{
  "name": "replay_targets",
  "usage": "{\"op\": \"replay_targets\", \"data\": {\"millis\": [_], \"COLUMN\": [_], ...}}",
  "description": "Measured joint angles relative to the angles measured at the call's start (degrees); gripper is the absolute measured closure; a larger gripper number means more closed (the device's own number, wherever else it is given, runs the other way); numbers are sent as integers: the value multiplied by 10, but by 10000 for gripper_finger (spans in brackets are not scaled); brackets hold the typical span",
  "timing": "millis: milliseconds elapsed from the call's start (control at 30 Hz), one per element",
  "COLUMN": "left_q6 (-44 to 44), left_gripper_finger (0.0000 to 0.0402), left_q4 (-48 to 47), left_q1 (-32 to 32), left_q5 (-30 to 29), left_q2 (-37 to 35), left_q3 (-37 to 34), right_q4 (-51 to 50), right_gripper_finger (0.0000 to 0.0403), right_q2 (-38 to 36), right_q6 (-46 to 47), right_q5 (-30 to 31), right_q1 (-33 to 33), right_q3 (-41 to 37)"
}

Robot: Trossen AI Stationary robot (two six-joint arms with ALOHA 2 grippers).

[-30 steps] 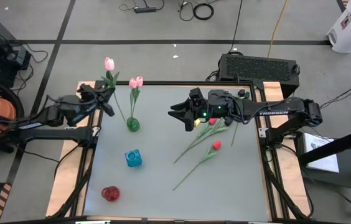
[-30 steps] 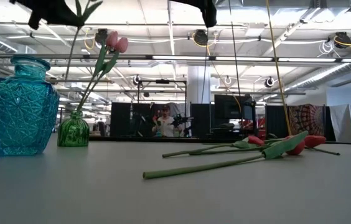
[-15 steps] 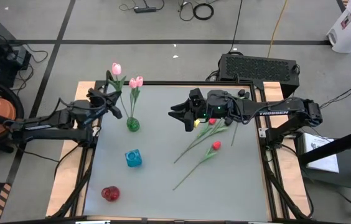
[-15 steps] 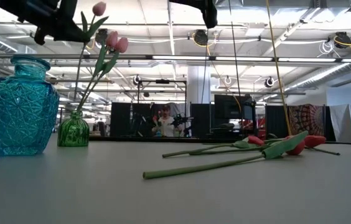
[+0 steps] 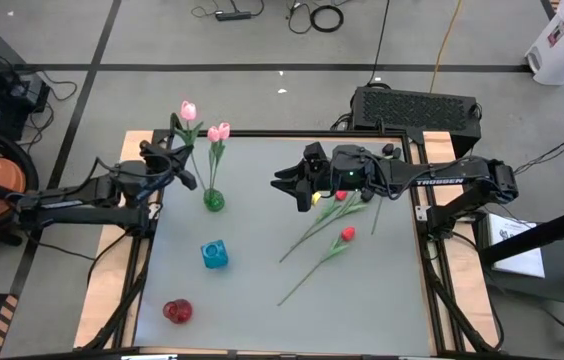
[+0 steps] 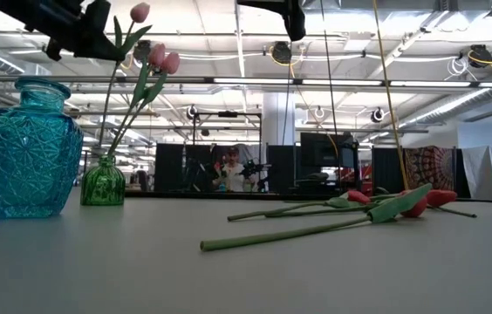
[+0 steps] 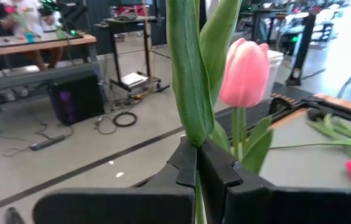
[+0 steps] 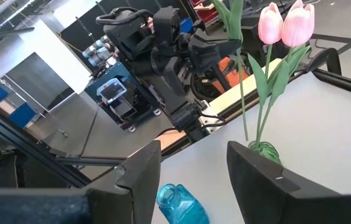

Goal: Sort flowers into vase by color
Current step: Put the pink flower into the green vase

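Observation:
My left gripper (image 5: 175, 160) is shut on a pink flower (image 5: 188, 110) near the table's far left, just left of the green vase (image 5: 213, 200). The flower's stem (image 6: 106, 105) runs down to the green vase's mouth (image 6: 104, 159). Two pink flowers (image 6: 163, 59) stand in that vase. My right gripper (image 5: 287, 186) hovers open at mid-table, holding nothing. Red flowers (image 5: 345, 215) lie flat on the table under and near my right arm. My left gripper pinches the pink flower's stem and a long leaf (image 7: 194, 134) between its two fingers, some way below the head. The fingers come about level from the table's left and lie across the stem. The flower stands nearly upright, its head (image 6: 140, 12) above the fingers.
A blue vase (image 5: 214, 254) stands near the table's middle left and a red vase (image 5: 177, 311) at the near left. Open tabletop lies between the vases and the red flowers. People and benches show far behind the table in the low view.
My left gripper has gone down and toward the green vase with the pink flower, still shut on it. The flower's head has dropped into the low view. Over the last half second my left gripper has moved only slightly.

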Motion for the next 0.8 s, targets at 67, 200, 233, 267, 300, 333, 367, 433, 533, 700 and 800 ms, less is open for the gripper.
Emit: {"op": "replay_targets", "data": {"millis": [67, 200, 233, 267, 300, 333, 367, 433, 533, 700, 800], "left_q6": [1, 0, -1, -8, -17, -27, -33, -44, -45, -45, -45], "left_gripper_finger": [397, 397, 397, 397, 397, 397, 397, 397, 397, 397, 397], "left_q4": [0, 1, 2, 3, 3, 3, 3, 3, 10, 31, 35], "left_q1": [0, 0, 0, 0, 0, 0, 0, 0, 0, 0, 0], "left_q5": [-13, -28, -32, -37, -42, -49, -55, -58, -59, -59, -59], "left_q2": [7, 22, 27, 31, 36, 41, 45, 52, 62, 76, 82], "left_q3": [0, 0, 0, 0, 0, 0, 0, 0, 0, 0, 0], "right_q4": [0, 0, -1, -2, -3, -3, -4, -4, -5, -15, -16], "right_gripper_finger": [227, 227, 227, 227, 227, 227, 227, 227, 227, 227, 227], "right_q2": [0, 0, 0, 0, 0, 0, 0, 0, 0, 0, 0], "right_q6": [0, 0, 0, 0, 0, 0, 1, 5, 10, 11, 11], "right_q5": [0, 0, 0, 0, 0, 0, 0, 0, 0, 0, 0], "right_q1": [0, 0, 0, 0, 0, 0, 0, 0, 0, 0, 0], "right_q3": [0, 0, 0, 0, 0, 0, 0, 0, 0, 0, 0]}}
